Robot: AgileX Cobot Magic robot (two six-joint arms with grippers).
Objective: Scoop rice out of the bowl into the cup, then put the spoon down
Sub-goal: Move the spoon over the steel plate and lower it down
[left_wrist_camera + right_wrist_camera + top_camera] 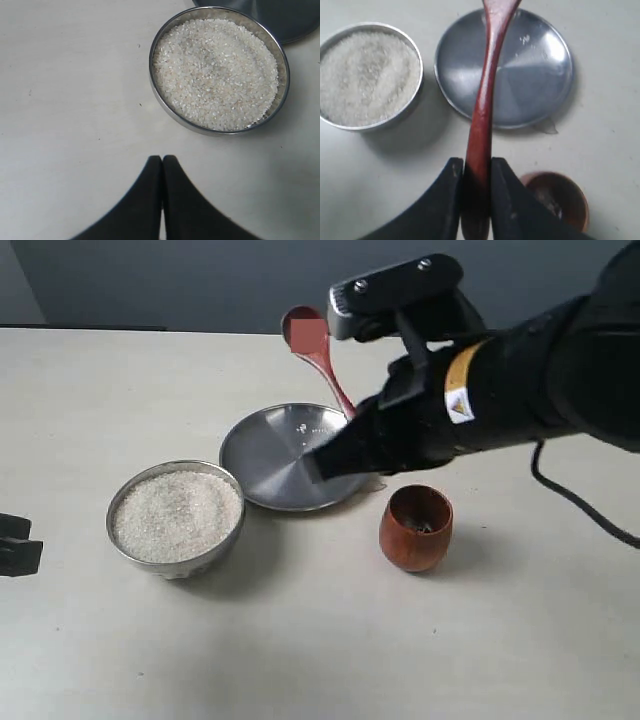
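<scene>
My right gripper (476,167) is shut on the handle of the reddish-brown wooden spoon (485,95). In the exterior view the spoon (315,345) is held above the flat steel plate, its head raised toward the back. The silver bowl (177,517) at the left is full of white rice (175,513); the bowl (220,70) and rice (215,72) also show at the upper right of the left wrist view. The small wooden cup (416,528) stands right of the plate, below my right gripper (335,455), with a few grains inside. My left gripper (162,160) is shut and empty, over bare table near the bowl.
A flat shallow steel plate (275,460) lies between bowl and cup, with a few stray grains on it; the same plate (535,75) shows under the spoon. My left gripper's tip (15,545) shows at the left edge. A black cable (575,505) trails at the right.
</scene>
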